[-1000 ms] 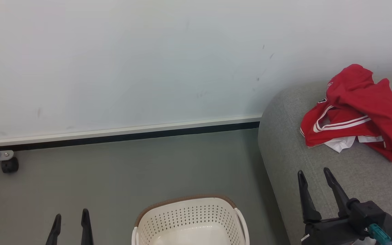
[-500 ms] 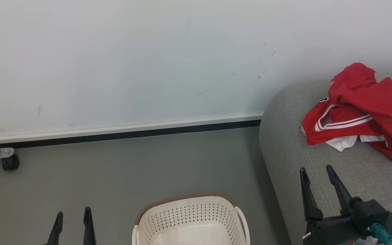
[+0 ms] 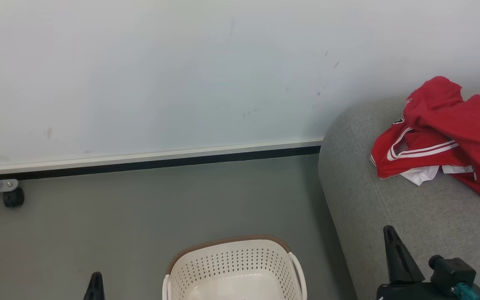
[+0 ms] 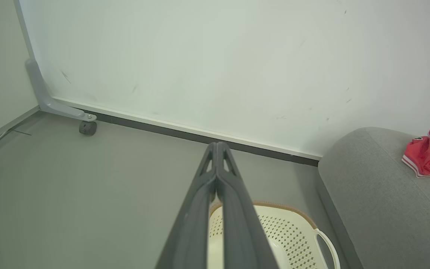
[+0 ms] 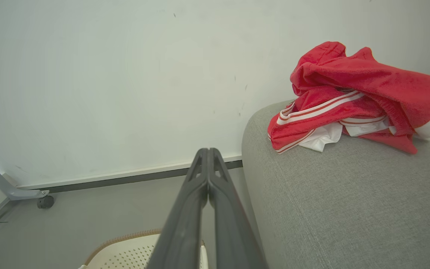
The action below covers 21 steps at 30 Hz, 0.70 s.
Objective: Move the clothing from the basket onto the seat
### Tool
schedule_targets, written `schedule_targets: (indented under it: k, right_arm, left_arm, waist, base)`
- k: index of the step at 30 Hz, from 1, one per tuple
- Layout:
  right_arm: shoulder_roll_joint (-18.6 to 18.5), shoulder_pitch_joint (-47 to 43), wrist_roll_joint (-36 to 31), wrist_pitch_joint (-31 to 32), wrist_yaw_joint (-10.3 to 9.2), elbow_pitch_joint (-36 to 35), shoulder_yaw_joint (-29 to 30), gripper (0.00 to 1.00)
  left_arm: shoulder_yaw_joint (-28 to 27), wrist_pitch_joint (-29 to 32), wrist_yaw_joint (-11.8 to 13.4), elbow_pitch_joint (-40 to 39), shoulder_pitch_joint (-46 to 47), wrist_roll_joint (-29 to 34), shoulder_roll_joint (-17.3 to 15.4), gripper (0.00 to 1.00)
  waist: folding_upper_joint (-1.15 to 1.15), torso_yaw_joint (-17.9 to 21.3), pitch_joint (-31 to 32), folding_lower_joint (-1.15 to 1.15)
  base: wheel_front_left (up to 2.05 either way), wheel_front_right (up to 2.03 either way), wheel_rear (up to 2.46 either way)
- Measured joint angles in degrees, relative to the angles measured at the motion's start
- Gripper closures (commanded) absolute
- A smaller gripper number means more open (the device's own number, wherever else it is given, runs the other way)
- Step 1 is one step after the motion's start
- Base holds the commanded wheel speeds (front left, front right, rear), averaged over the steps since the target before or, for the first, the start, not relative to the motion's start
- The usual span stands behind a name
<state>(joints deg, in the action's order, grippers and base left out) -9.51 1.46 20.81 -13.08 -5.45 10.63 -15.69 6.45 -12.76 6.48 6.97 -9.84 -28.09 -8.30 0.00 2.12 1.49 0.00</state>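
Got clothing on seat; basket probably empty, bottom cropped. Seeing left gripper, right gripper pinched shut, empty. Park clear of fabric, recheck basket before calling done.

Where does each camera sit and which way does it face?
Head view: on the head, facing down at floor, basket, sofa; left fingers and right fingers poke up.
Left wrist view: left wrist, along its shut fingers toward wall.
Right wrist view: right wrist, along its shut fingers toward clothing.
All share basket, sofa, clothing.
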Motion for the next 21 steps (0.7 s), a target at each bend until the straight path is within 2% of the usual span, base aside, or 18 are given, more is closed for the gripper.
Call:
schedule_targets:
  k: [21]
  right_arm:
    - [1.6, 0.4, 16.9, 5.0, 2.86, 1.5, 5.5, 1.00]
  left_arm:
    - [-2.7, 4.7, -3.0, 2.1, 2.8, -14.9, 1.3, 1.00]
  waist:
    - [0.00, -0.5, -0.4, 0.00]
  base:
    - [0.00, 0.00, 0.00]
